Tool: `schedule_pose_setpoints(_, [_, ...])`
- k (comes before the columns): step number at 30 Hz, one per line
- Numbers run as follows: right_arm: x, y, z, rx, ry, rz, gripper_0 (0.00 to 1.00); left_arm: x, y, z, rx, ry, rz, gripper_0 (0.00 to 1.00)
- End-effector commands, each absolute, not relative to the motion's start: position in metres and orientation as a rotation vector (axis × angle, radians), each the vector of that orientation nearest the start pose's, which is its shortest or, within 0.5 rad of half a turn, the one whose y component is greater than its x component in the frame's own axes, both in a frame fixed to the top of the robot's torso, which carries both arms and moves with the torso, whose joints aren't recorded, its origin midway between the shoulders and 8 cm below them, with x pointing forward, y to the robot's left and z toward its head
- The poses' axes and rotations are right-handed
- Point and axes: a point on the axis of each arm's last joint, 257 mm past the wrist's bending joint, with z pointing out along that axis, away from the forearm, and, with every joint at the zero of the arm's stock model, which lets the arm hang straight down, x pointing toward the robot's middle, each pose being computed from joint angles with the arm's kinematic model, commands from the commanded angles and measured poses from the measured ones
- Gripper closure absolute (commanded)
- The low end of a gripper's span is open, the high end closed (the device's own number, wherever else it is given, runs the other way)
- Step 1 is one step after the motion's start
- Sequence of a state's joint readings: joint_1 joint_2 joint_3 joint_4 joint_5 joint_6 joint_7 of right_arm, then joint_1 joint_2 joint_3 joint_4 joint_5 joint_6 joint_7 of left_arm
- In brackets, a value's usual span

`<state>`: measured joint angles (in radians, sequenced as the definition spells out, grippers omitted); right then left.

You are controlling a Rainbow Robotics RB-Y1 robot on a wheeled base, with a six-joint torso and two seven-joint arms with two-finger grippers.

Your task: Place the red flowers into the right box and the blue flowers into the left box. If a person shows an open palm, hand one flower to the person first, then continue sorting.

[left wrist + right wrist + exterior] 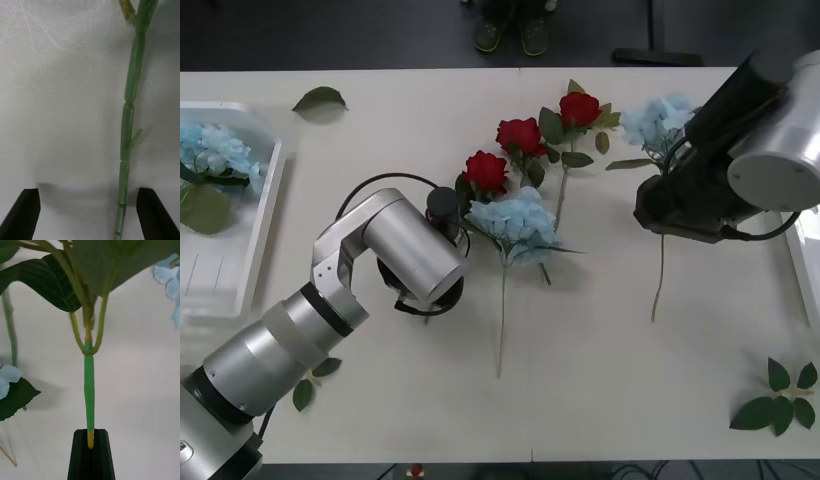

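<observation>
White plastic left box (268, 200) at the far left edge, with one boxed blue flower (218, 150) lying inside. Loose leaf (320, 98) at upper left of the bench (600, 340).

Silver left arm (385, 250) reaching up from lower left toward the centre. In its wrist view, left tool (88, 197) spread wide low over the bench, a green stem (127, 150) between the black fingers (26, 213), touching neither.

At centre, middle blue flower (520, 222) flat on the bench, stem pointing down the frame. Above it, a rising diagonal: low red rose (485, 170), middle red rose (520, 133), high red rose (580, 107).

At right, right tool (90, 438) closed tight on the stem of the right blue flower (662, 120), head at upper right, stem tail trailing below the wrist. Cannot tell whether lifted or resting.

Edge of the right box (810, 260) at the far right. Leaf sprig (780, 400) at lower right.
</observation>
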<state>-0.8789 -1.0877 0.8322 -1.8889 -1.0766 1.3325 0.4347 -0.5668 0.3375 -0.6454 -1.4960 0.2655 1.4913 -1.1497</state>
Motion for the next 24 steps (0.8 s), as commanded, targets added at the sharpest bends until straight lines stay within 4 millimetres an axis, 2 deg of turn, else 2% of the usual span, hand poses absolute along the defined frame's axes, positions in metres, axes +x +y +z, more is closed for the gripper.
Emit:
schedule_pose_setpoints(1, [0.466,-0.215,-0.175,0.150,2.696,0.162,1.00,0.477,0.123,-0.342,0.494,2.668,0.228,0.51])
schedule_pose_setpoints(4, [0.466,-0.222,-0.176,0.143,2.699,0.130,1.00,0.477,0.123,-0.342,0.494,2.668,0.228,0.68])
schedule_pose_setpoints(5, [0.468,-0.225,-0.178,0.146,2.699,0.120,1.00,0.477,0.123,-0.342,0.494,2.668,0.228,0.81])
schedule_pose_setpoints(6, [0.468,-0.226,-0.180,0.148,2.700,0.113,1.00,0.477,0.123,-0.342,0.494,2.668,0.228,0.87])
schedule_pose_setpoints(7, [0.469,-0.230,-0.182,0.151,2.699,0.100,1.00,0.477,0.123,-0.342,0.494,2.668,0.228,1.00])
schedule_pose_setpoints(12, [0.471,-0.243,-0.199,0.132,2.705,0.028,1.00,0.477,0.123,-0.342,0.494,2.668,0.228,1.00])
schedule_pose_setpoints(14, [0.474,-0.246,-0.213,0.107,2.697,-0.008,1.00,0.477,0.123,-0.342,0.494,2.668,0.228,1.00])
schedule_pose_setpoints(18, [0.478,-0.250,-0.236,0.105,2.694,-0.039,1.00,0.477,0.123,-0.342,0.494,2.668,0.228,1.00])
schedule_pose_setpoints(24, [0.485,-0.252,-0.256,0.112,2.684,-0.054,1.00,0.477,0.123,-0.342,0.494,2.668,0.228,1.00])
